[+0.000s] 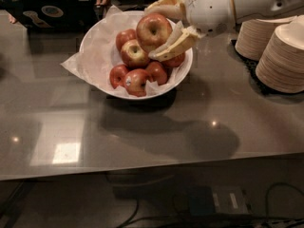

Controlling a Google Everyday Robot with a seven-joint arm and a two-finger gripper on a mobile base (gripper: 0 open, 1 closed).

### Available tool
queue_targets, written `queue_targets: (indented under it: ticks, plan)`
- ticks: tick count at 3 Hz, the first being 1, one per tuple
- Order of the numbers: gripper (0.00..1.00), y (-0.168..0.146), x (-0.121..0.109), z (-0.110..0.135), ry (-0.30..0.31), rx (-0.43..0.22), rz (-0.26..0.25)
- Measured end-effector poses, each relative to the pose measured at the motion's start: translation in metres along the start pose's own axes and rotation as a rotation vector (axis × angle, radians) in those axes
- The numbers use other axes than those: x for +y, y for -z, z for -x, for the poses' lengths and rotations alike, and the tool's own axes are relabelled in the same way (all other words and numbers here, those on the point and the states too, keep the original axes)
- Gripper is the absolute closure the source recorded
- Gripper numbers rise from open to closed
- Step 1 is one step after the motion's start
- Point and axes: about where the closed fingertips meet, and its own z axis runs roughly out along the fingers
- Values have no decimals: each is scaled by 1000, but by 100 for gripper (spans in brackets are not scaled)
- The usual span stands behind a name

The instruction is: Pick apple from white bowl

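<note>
On your grey table (152, 141) the white bowl (95, 46), lined with crinkled paper, holds a heap of darker red apples (136, 81), and over its right side your gripper (156, 31) reaches in from the right, jaws clenched above and below the apple (151, 26), held above the heap.
</note>
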Motion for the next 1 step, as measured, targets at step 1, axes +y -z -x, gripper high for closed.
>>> queue_targets:
  ticks: [1]
  plan:
    - [100,2,0,0,-2,0,-3]
